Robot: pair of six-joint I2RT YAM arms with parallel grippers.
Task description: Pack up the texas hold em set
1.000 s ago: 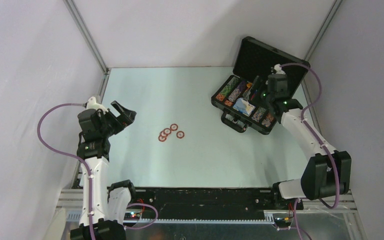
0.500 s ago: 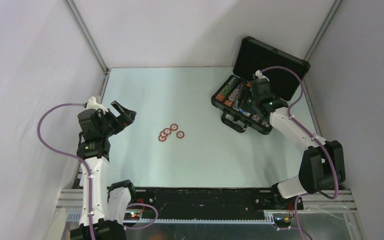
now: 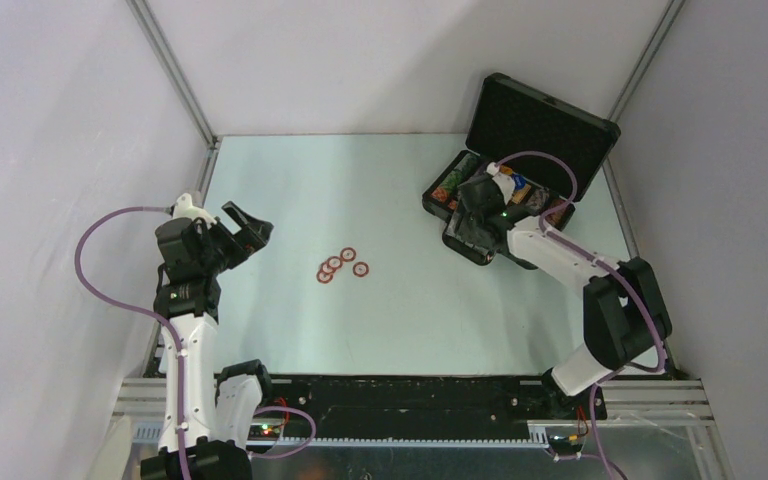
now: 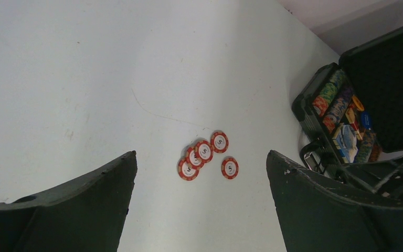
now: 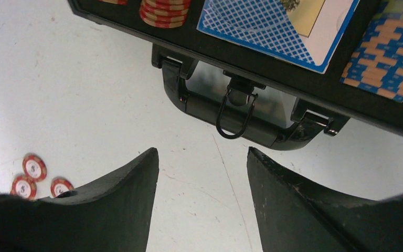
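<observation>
The black case (image 3: 480, 252) stands open at the back right, its foam-lined lid (image 3: 545, 125) upright, with chip rows (image 4: 329, 100) and a blue-patterned card box (image 5: 273, 26) inside. Several small red-white chips (image 3: 342, 265) lie loose on the table near its middle, also seen as chips (image 4: 207, 152) in the left wrist view and chips (image 5: 34, 176) at the right wrist view's left edge. My right gripper (image 3: 467, 232) hovers over the case's front edge, open and empty; in its own view the gripper (image 5: 202, 152) faces bare table just short of the case handle (image 5: 236, 113). Well left of the chips, my left gripper (image 3: 245, 230) (image 4: 200, 156) is wide open and empty.
White walls with metal corner posts (image 3: 175, 75) close the table (image 3: 290, 180) on three sides. The case sits close to the right wall. The arm bases and a black rail (image 3: 400, 395) run along the near edge.
My right arm has swung left and towards me, from over the case's inside to its front handle edge. The left arm and the loose chips have not moved.
</observation>
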